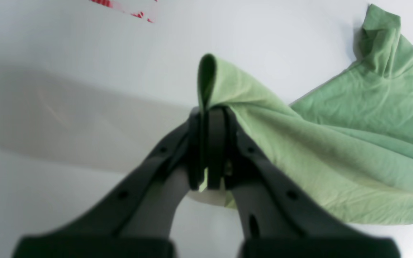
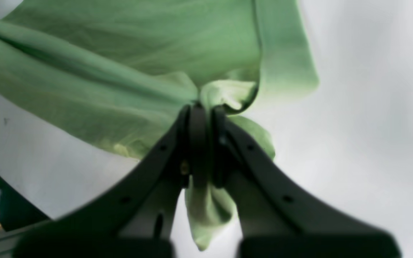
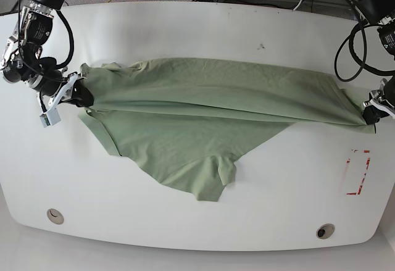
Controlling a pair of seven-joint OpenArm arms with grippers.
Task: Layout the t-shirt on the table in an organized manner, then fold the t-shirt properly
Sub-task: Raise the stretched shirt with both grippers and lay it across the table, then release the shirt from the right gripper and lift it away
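The pale green t-shirt [image 3: 203, 113] is stretched across the white table [image 3: 185, 30] between both arms, with one loose part hanging toward the front edge. My left gripper [image 3: 370, 115] is shut on the shirt's right-hand end; in the left wrist view the left gripper [image 1: 212, 113] pinches a fold of the t-shirt [image 1: 335, 150]. At the shirt's left-hand end my right gripper [image 3: 83, 95] is shut on bunched cloth; in the right wrist view the right gripper [image 2: 201, 109] holds the t-shirt [image 2: 120, 71] with fabric hanging below it.
A red rectangular marking [image 3: 358, 172] lies on the table near the right edge, just in front of my left gripper. Two round grommet holes [image 3: 55, 216] [image 3: 324, 231] sit near the front edge. Cables run behind the table's far edge.
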